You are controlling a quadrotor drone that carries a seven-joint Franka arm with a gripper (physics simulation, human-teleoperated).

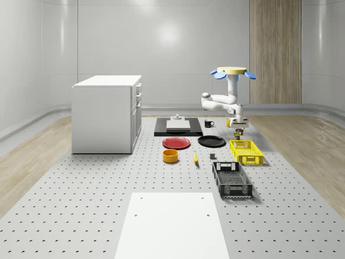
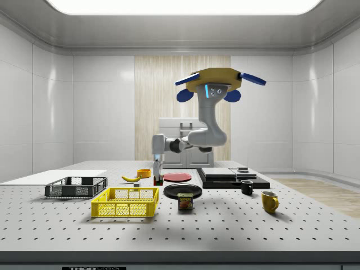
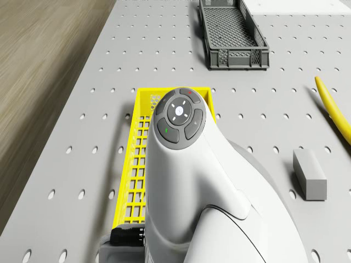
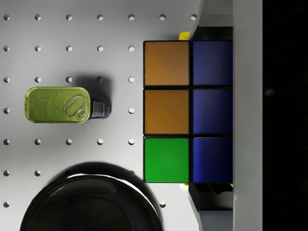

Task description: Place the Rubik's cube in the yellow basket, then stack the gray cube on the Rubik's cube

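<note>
Hand [image 1: 239, 128] is clamped shut on the Rubik's cube [image 4: 187, 111], carrying it off the desk [image 1: 108, 210] with the drone [image 1: 232, 72] hovering above. What matters is the yellow basket [image 1: 246, 151]: it's below the hand, and its long axis runs away from the hand toward the dark crate [image 1: 232, 179]. Gray cube [image 3: 309, 174] sits on the desk off to the side, well apart.

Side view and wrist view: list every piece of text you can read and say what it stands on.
"SPAM": on the front label of the can standing on the table beside the black plate.
Printing on the can's side in the wrist view: too small to read.
Strip along the table's front edge: unreadable.
</note>
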